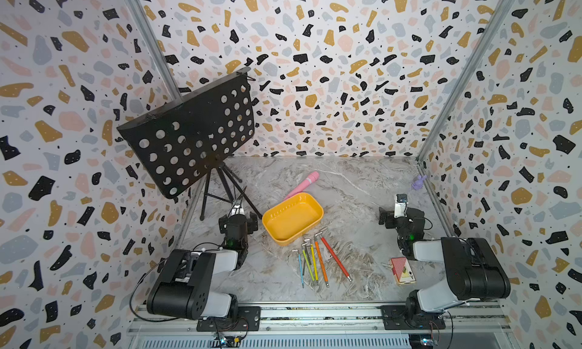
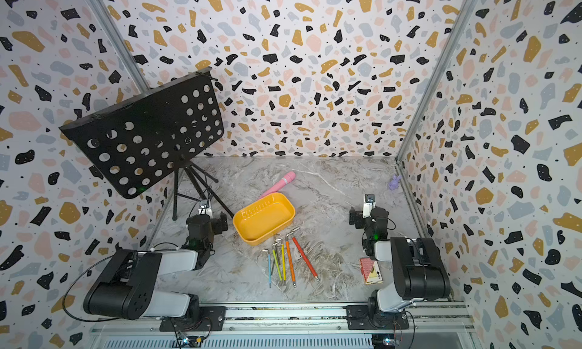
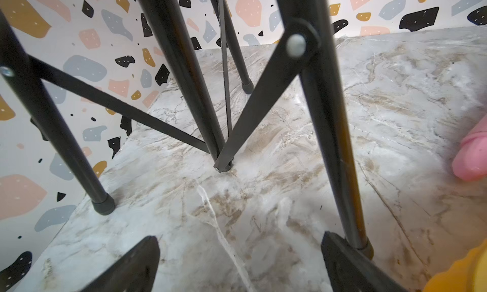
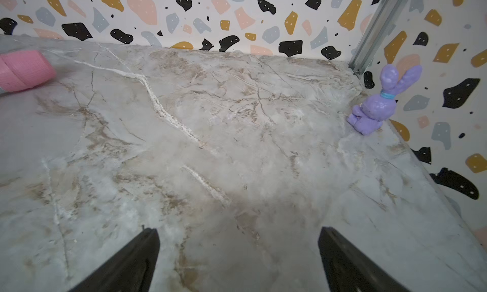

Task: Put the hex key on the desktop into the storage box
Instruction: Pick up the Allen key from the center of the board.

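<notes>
Several coloured hex keys lie side by side on the marble desktop (image 1: pixel 356 187), among them a red one (image 1: pixel 335 259) (image 2: pixel 305 258), an orange one (image 1: pixel 321 262) and a blue one (image 1: pixel 301 268). Just behind them sits the empty yellow storage box (image 1: pixel 293 220) (image 2: pixel 263 218); one of its corners (image 3: pixel 463 272) shows in the left wrist view. My left gripper (image 1: pixel 238 203) (image 3: pixel 240 240) is open, left of the box, facing the stand's legs. My right gripper (image 1: pixel 400 201) (image 4: pixel 238 231) is open over bare desktop at the right. Neither holds anything.
A black perforated music stand (image 1: pixel 192 133) on tripod legs (image 3: pixel 184 74) fills the back left. A pink cylinder (image 1: pixel 302 183) (image 4: pixel 23 69) lies behind the box. A purple bunny (image 1: pixel 419 182) (image 4: pixel 376 103) sits in the back right corner. A red card box (image 1: pixel 401 270) lies by the right arm.
</notes>
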`<state>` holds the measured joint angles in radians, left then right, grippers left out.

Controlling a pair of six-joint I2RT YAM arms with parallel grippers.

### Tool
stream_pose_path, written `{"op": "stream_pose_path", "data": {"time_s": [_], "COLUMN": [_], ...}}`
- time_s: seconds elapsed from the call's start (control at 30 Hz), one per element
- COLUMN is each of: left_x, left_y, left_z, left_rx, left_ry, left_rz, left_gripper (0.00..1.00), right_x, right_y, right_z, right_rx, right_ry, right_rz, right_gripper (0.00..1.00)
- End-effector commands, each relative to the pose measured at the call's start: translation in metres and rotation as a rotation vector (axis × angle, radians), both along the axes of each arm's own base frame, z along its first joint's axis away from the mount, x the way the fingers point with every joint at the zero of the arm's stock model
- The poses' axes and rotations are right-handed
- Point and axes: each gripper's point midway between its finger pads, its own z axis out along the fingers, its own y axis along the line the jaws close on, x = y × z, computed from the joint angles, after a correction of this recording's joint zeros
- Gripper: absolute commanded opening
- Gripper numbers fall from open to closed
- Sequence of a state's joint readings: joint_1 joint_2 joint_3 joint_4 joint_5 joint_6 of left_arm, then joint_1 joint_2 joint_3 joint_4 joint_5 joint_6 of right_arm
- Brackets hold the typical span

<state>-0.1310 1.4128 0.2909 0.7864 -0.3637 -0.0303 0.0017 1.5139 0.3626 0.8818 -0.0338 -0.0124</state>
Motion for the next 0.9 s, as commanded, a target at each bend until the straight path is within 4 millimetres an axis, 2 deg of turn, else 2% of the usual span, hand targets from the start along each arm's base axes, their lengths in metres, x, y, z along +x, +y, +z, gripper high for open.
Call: {"op": "stream_pose_path", "data": {"time_s": [0.0, 0.87], "left_x": [0.0086, 0.0076], "left_y": [-0.0017, -0.0032], "left_z": [0.0177, 0.0182], "left_rx": [-0.014, -0.015], "left_ry": [-0.066, -0.070], "left_rz": [0.002, -0.009], "left_gripper": [1.00, 1.00], "right_x": [-0.0021, -0.0024], "right_y": [-0.0016, -0.0022], "right_z": [-0.0036, -0.0033], "right_rx": [-0.008, -0.009], "right_ry": [0.014, 0.013], "right_rz": [-0.002, -0.005], "right_gripper": [1.00, 1.00]}}
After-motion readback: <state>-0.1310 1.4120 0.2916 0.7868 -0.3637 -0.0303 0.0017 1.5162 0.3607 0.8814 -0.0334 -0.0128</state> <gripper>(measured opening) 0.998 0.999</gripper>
